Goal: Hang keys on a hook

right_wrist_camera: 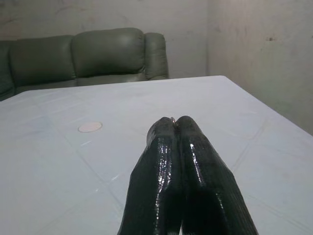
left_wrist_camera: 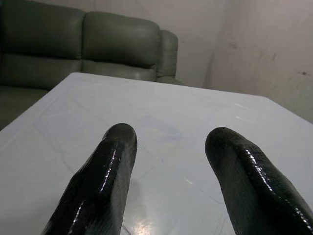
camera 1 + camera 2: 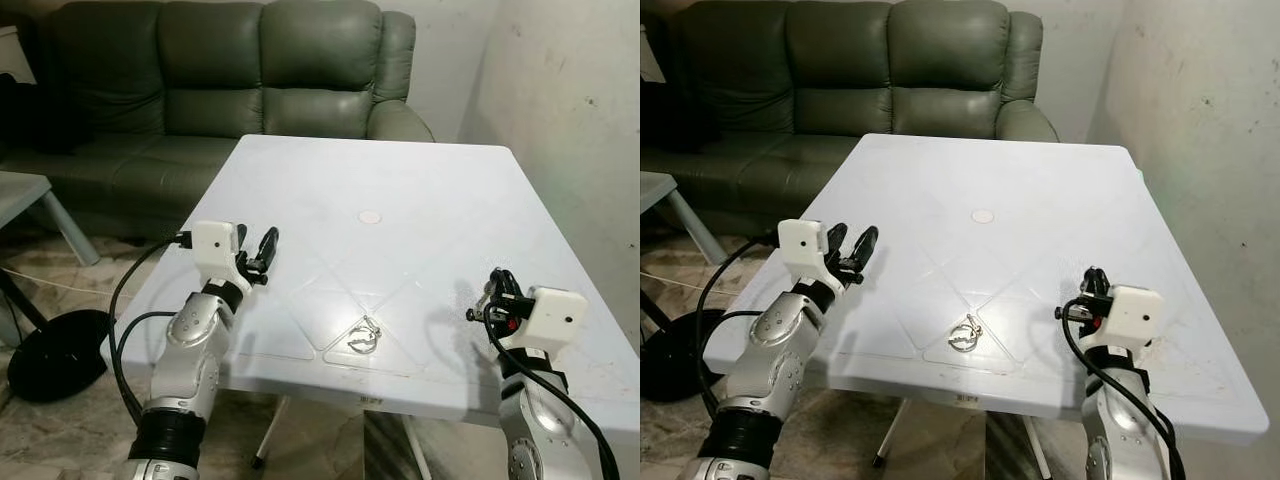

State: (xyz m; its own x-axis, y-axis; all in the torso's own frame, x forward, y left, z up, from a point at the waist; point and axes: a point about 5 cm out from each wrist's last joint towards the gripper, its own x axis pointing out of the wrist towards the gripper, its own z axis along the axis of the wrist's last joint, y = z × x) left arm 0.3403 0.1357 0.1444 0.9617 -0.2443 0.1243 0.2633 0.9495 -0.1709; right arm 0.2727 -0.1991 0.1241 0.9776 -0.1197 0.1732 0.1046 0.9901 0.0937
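Right now I see the keys (image 3: 365,336) lying flat on the white counter (image 3: 420,200), near its front edge, between my two sets of jaws and touched by neither. The left gripper (image 3: 262,252) hangs over the counter's left edge, its jaws spread wide with bare counter showing between the fingers (image 2: 105,171); the keys sit off to its right. The right gripper (image 3: 492,290) hovers over the counter's right front part, its jaws pressed together and pinching a small metal thing; the keys lie to its left, well apart. Beyond both sets of jaws the counter runs bare except for a small round disc (image 3: 370,216) near its middle. A grey-green sofa (image 3: 230,70) stands past the far edge, and a plaster wall (image 3: 570,120) runs close along the counter's right side.
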